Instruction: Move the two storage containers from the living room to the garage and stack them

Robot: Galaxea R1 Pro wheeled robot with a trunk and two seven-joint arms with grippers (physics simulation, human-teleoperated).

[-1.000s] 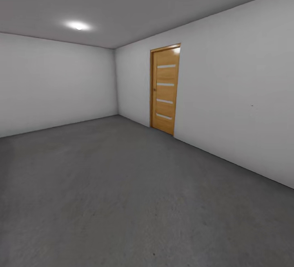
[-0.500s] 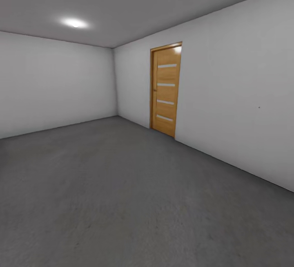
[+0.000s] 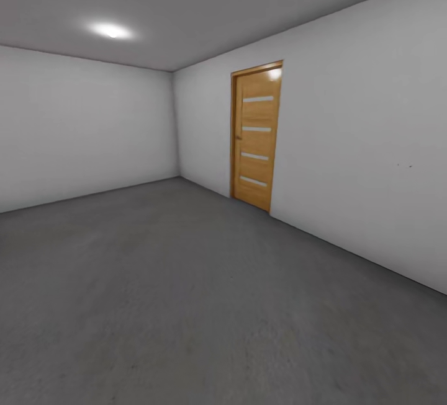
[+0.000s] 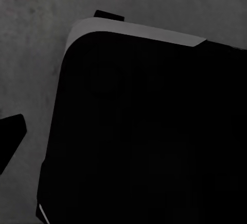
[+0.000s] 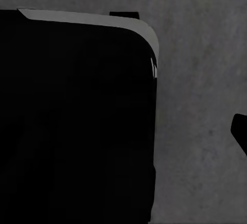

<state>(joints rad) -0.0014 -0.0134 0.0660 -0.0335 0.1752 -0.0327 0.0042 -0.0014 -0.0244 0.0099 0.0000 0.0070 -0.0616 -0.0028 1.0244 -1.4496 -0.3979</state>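
We look into the garage: dark grey floor, white walls, a wooden door in the wall ahead to the right, a ceiling light. Beneath each wrist lies concrete and a black rounded robot body. We cannot tell either end effector's opening.

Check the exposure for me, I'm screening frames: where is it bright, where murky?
Head view: ceiling light blooms white, with glare on the wooden door top. Both wrist views: a black robot body lacks detail over dim mottled floor.
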